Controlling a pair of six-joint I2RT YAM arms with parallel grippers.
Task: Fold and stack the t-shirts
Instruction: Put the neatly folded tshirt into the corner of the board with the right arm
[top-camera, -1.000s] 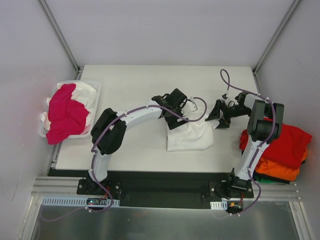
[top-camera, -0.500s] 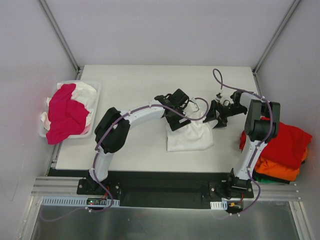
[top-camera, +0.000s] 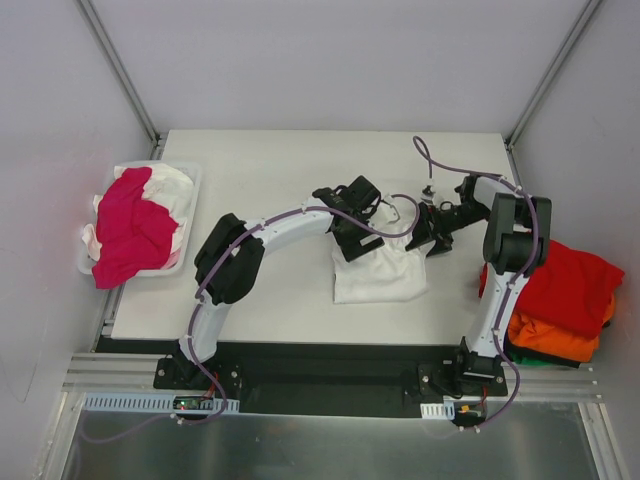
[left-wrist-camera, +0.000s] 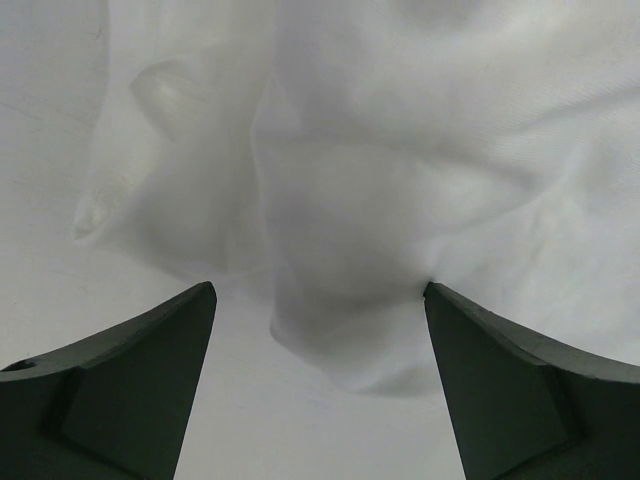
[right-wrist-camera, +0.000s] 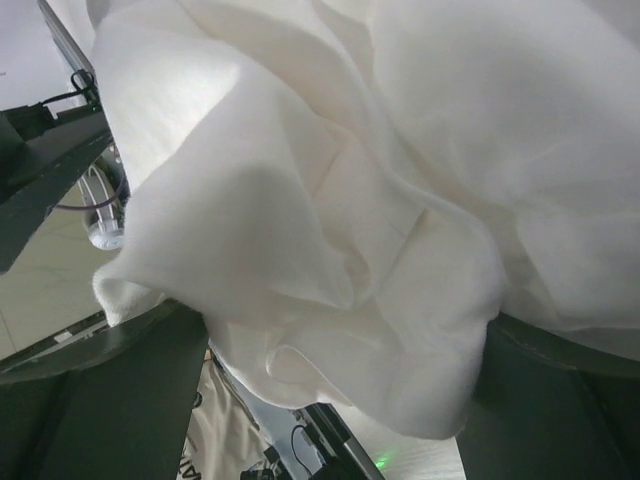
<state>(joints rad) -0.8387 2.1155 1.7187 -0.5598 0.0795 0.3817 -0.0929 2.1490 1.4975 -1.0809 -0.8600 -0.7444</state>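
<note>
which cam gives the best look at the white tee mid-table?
Top external: the white cloth t-shirt shows whole there, with its crumpled outline and its place on the table. Left wrist shows only a patch of its folds; right wrist shows bunched cloth and its lower edge, not the whole outline.

Top camera high, looking straight down over whole table (top-camera: 270, 170); both wrist cameras very close on white t-shirt (top-camera: 375, 278), shared by all views

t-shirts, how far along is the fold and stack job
Done: a folded red cloth t-shirt over an orange cloth t-shirt beside the white table's right edge. In hand: a white cloth t-shirt mid-table, partly folded, left gripper and right gripper open at its far edge. Still to do: a magenta-pink t-shirt heaped on white cloth in the white plastic bin.
</note>
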